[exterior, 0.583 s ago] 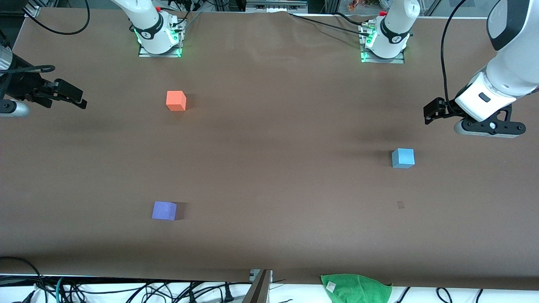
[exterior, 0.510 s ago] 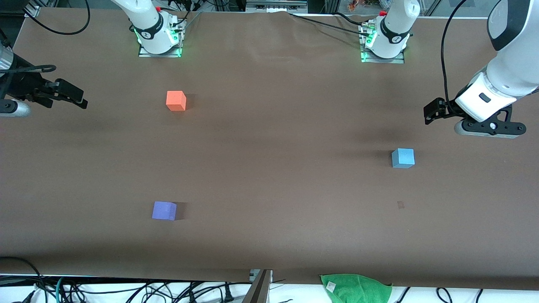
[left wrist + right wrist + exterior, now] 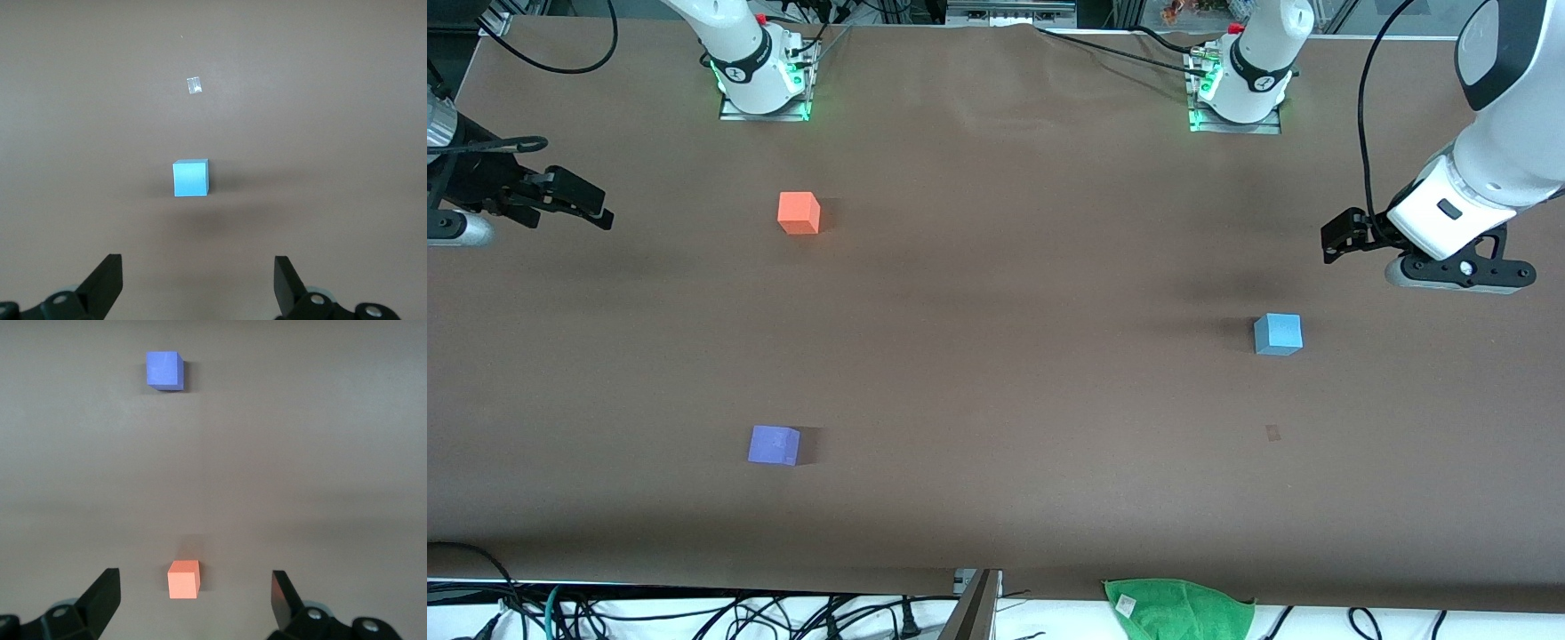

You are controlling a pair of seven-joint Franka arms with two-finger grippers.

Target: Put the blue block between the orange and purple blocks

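Observation:
The light blue block [image 3: 1278, 334] rests on the brown table toward the left arm's end, and it shows again in the left wrist view [image 3: 191, 178]. My left gripper [image 3: 1343, 238] hangs open above the table close to it, nothing between its fingers [image 3: 107, 283]. Toward the right arm's end stand the orange block [image 3: 799, 213] and, nearer the front camera, the purple block [image 3: 774, 445]. My right gripper [image 3: 583, 206] hovers open and empty at that end's table edge. Its wrist view shows the orange block [image 3: 183, 579] and the purple block [image 3: 164, 370] well apart.
A green cloth [image 3: 1178, 609] lies at the table's edge nearest the front camera. A small pale mark [image 3: 1272, 433] sits on the table near the blue block. Cables hang along the near edge. The arm bases [image 3: 763, 84] stand at the table's back edge.

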